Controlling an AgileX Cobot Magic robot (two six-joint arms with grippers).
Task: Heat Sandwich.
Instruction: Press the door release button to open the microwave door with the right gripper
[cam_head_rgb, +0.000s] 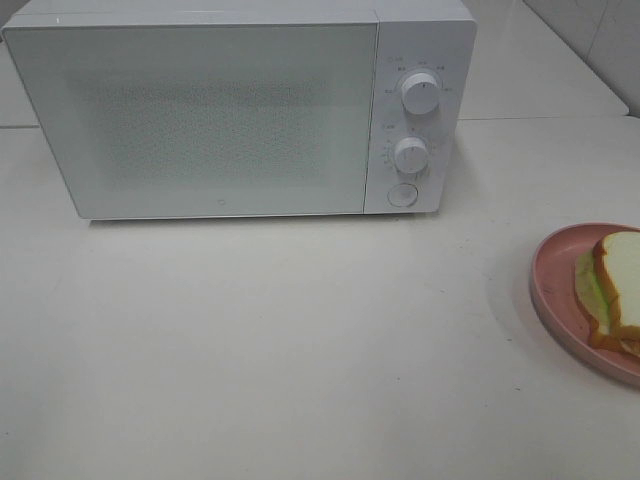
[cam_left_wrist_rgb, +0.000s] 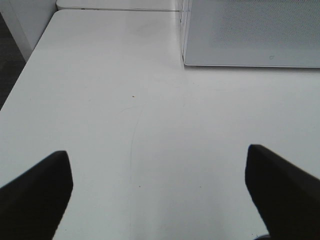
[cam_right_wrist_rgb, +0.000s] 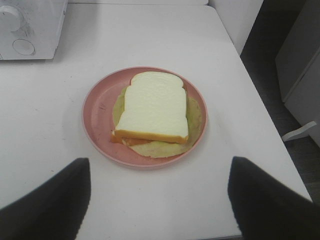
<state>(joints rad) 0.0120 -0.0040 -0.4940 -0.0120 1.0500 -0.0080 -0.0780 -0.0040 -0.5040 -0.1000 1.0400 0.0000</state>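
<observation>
I count one white box-shaped microwave (cam_head_rgb: 200, 120) bearing two round white dials (cam_head_rgb: 421, 93) and one round button (cam_head_rgb: 402, 195), one round pink plate (cam_head_rgb: 552, 275), one white-bread sandwich with green filling (cam_head_rgb: 622, 275), and one white table (cam_head_rgb: 250, 340).

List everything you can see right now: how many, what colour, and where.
microwave: one, white, back of table, door shut
knobs: two, white, stacked on microwave's right panel
button: one, white, below the knobs
plate: one, pink, on table right of microwave
sandwich: one, white bread, tan crust, green filling, on plate
table: one, white, under everything
left gripper: one, black, open, over bare table by microwave
right gripper: one, black, open, empty, facing the plate
</observation>
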